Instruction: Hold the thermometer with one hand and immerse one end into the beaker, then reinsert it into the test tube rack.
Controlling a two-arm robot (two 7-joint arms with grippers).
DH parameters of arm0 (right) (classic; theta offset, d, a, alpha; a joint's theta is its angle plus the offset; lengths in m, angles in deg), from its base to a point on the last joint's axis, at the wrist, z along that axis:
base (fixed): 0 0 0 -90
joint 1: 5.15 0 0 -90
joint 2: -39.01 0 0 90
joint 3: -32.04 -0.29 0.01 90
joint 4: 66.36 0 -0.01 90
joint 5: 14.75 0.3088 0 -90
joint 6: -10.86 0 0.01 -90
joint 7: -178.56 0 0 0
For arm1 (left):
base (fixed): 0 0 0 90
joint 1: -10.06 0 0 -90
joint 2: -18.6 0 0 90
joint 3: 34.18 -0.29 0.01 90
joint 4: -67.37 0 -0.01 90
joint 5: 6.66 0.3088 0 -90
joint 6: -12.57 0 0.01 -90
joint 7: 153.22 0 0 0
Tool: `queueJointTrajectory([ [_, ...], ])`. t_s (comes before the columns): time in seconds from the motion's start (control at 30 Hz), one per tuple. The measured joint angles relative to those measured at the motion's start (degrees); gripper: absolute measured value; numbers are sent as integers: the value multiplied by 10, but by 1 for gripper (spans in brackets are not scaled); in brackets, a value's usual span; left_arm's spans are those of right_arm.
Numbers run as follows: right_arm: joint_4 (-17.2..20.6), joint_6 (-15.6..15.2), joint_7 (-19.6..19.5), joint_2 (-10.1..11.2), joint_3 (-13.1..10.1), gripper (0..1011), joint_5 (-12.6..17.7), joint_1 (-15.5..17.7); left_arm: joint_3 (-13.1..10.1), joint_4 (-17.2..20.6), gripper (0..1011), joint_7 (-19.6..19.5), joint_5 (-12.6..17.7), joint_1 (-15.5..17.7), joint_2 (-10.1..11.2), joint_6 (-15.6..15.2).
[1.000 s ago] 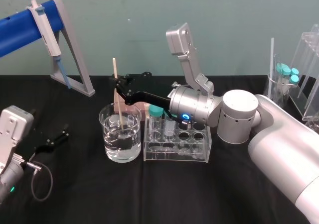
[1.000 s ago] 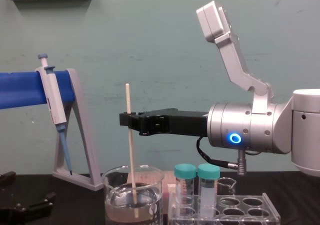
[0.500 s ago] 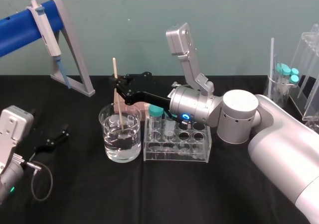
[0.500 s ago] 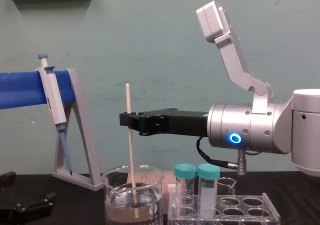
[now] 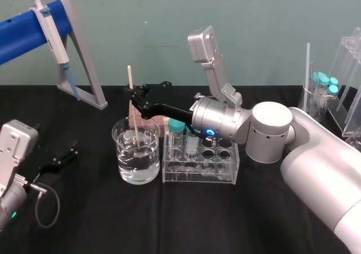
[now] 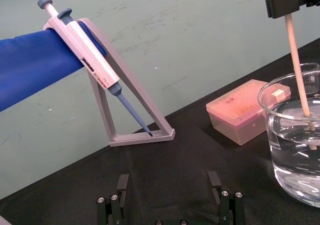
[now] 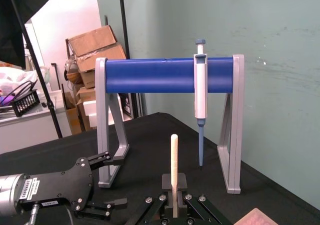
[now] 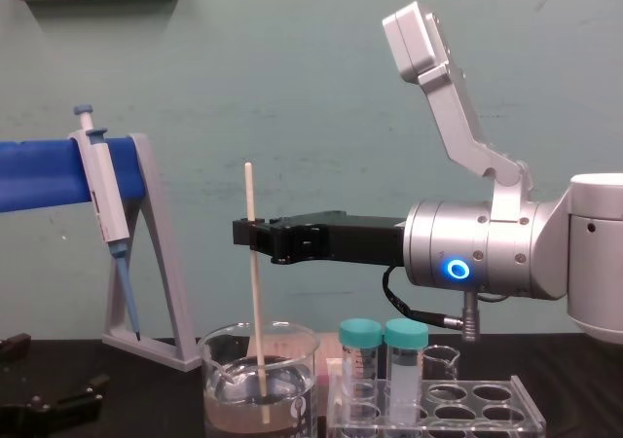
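Thermometer (image 8: 256, 311): long axis close to vertical, slight lean, upper end a little left of the lower end in the chest view. Upper end points up and stands free above the grip; lower end points down into the beaker (image 5: 120, 159) and sits under the water line. Cannot tell whether the tip touches the glass bottom.

Look: thin straight rod, pale cream, plain along its length, upper tip rounded in the right wrist view.

Right pincer (image 8: 254, 235): black, reaching in level from the right of the frame, closed on the thermometer in the rod's upper part, above the beaker rim.

Beaker: clear, partly filled with water, at centre left of the head view on the black bench (image 5: 113, 220). Test tube rack (image 5: 197, 176) just right of it, two teal-capped tubes (image 5: 177, 127) in its back row.

Left pincer (image 6: 167, 189): lower left of the head view, low by the bench, fingers spread wide, nothing between them.

Upper left: grey stand (image 5: 84, 62) with blue bar, pipette (image 5: 53, 34) hung on it. Pink box (image 6: 240, 115) behind the beaker
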Motion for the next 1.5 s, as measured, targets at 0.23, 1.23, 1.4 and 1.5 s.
queueJointTrajectory([
  [0.23,0,0,0,0,0,47,0,0,0,0,1004,0,0,0,0,0],
  [1.23,0,0,0,0,0,47,0,0,0,0,1004,0,0,0,0,0],
  [1.4,0,0,0,0,0,48,0,0,0,0,1004,0,0,0,0,0],
  [1.5,0,0,0,0,0,47,0,0,0,0,1004,0,0,0,0,0],
])
